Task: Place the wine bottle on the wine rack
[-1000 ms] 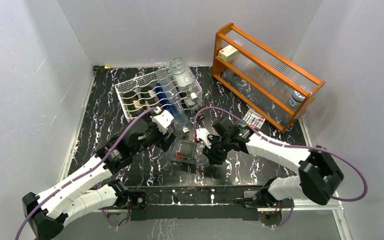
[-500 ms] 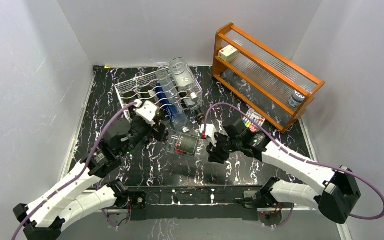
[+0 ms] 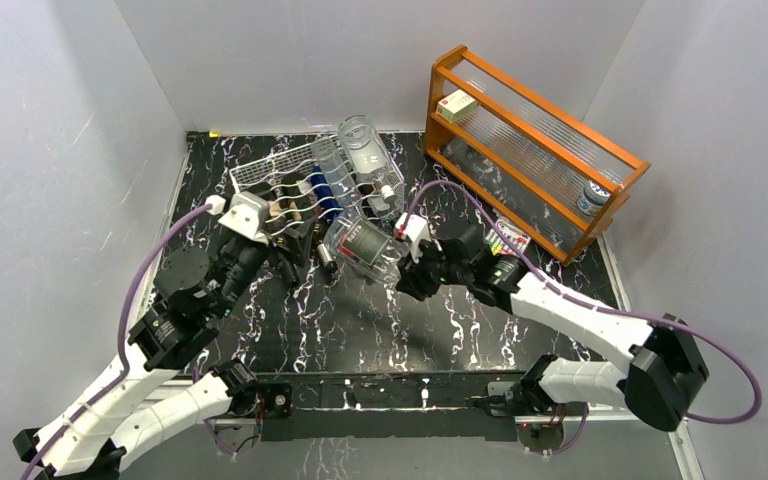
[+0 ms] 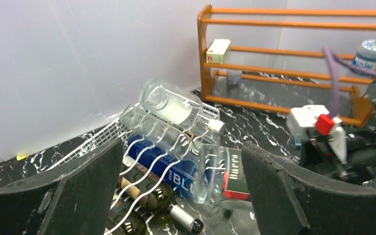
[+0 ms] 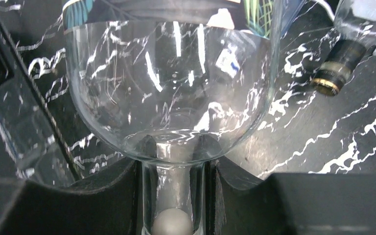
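Right gripper (image 3: 407,266) apparently on wine bottle (image 3: 360,245) at wine rack (image 3: 260,180)

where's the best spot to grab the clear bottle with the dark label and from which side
The neck, from the cap end, as the right gripper does. The wine bottle lies roughly level with its base nearest the wine rack, so the neck end points away from it. The neck is slim enough to clamp; the body is wide, smooth glass and likelier to slip.

Wine rack (image 3: 250,178): one. Orange shelf (image 3: 540,108): one. Bottles (image 3: 365,150): at least four.
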`<action>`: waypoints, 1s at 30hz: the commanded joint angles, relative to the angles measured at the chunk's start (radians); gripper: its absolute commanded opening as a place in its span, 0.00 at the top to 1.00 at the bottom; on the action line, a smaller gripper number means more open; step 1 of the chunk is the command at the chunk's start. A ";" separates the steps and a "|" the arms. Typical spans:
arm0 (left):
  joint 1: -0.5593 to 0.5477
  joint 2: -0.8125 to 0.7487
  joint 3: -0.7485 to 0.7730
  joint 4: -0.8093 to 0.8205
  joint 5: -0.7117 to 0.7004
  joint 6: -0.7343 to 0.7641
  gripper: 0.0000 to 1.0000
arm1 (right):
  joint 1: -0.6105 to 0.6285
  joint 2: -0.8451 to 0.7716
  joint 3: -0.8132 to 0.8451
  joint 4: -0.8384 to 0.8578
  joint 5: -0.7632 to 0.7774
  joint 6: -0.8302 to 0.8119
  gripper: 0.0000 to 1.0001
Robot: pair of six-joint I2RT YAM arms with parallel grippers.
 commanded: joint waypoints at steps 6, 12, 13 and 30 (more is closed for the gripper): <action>0.003 -0.045 0.049 0.054 -0.088 0.020 0.11 | 0.061 0.229 0.356 0.409 0.184 0.194 1.00; 0.004 -0.078 0.049 0.038 -0.139 0.023 0.10 | 0.098 0.431 0.568 0.418 0.279 0.291 1.00; 0.003 -0.084 0.052 0.031 -0.150 0.018 0.10 | 0.103 0.464 0.606 0.407 0.299 0.304 1.00; 0.003 -0.138 0.156 -0.281 -0.422 -0.214 0.02 | 0.161 0.891 1.187 0.119 0.620 0.403 1.00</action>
